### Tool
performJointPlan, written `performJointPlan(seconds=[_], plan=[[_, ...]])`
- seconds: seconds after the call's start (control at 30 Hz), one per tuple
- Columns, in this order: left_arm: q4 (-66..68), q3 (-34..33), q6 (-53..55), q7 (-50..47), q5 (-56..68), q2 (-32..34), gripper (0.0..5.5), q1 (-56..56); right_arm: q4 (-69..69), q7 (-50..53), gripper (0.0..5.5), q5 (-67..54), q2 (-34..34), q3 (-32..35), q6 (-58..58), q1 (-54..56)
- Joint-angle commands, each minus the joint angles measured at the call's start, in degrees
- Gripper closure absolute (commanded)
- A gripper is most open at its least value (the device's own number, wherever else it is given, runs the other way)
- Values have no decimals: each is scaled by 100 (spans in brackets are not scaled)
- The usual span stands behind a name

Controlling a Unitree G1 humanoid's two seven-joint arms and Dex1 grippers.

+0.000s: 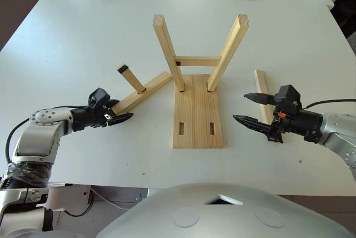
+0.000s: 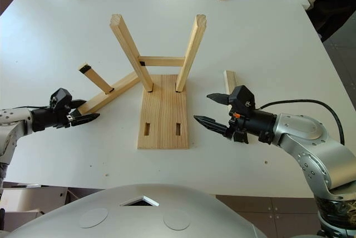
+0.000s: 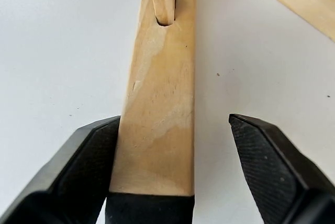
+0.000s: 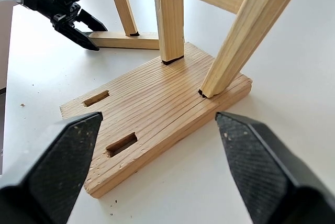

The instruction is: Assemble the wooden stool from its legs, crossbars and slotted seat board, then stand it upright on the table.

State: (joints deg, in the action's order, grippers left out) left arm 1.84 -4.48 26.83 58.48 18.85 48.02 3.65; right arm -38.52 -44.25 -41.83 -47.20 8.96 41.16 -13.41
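Roughly halfway | done: two legs (image 1: 168,49) and crossbar (image 1: 197,61) seated in seat board (image 1: 194,113), flat between my grippers | todo: near slots (image 1: 181,128) empty, assembly not yet upright | left gripper (image 1: 121,113) parted astride end of loose leg (image 1: 146,92), unclamped | right gripper (image 1: 240,107) wide, last leg (image 1: 261,90) just beside it

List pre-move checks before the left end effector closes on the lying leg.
1. Pose of left end effector: open, astride the end of the lying leg: ok.
2. Leg centred between the fingers: not ok, it sits close to one.
3. Seating of crossbar in that leg: ok.
4. Two near slots in seat board free: ok.
5. Clearance of right end effector: open, off the board: ok.
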Motion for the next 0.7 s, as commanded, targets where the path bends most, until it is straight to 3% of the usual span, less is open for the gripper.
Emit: performJointPlan(seconds=[0.03, 0.57, 0.7], plan=[[54, -40, -25, -39, -126, 125, 184, -26, 24, -10, 151, 7, -41, -18, 58, 74], [584, 238, -315, 138, -401, 120, 184, -438, -67, 168, 151, -9, 26, -31, 74, 49], [564, 260, -219, 79, -360, 40, 234, -533, -80, 181, 151, -11, 24, -35, 79, 40]])
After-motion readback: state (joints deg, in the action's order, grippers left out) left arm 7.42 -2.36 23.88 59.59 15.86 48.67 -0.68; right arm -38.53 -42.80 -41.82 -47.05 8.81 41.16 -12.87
